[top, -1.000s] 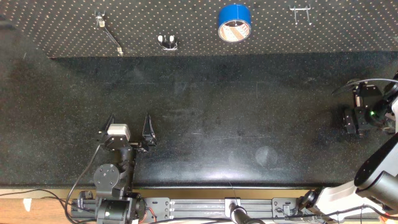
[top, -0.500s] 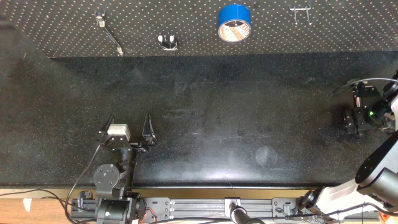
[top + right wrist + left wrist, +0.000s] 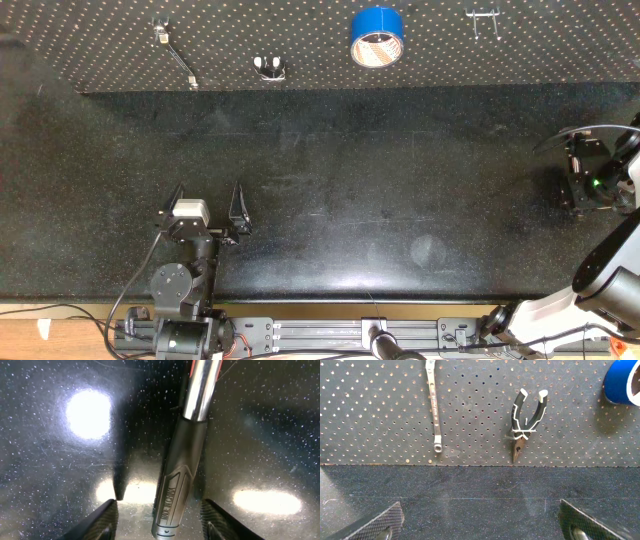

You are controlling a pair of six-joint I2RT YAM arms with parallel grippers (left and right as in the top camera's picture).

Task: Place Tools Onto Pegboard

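Lying on the table (image 3: 400, 180) near its right edge, the tool (image 3: 182, 460) is framed by the right gripper (image 3: 160, 512); the fingers are spread on both sides of the grey handle and not closed on it. The left gripper (image 3: 480, 520) is held wide open and empty, facing the pegboard (image 3: 380, 410), where a wrench (image 3: 433, 405), pliers (image 3: 525, 420) and tape (image 3: 620, 382) are hung.

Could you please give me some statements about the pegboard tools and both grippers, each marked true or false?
1. The wrench hangs on the pegboard. True.
2. The pliers lie flat on the table. False: they hang on the pegboard.
3. The tape roll is red. False: it is blue.
4. The right gripper is open, with a tool handle between its fingers. True.
5. The left gripper holds the wrench. False: it is open and empty.
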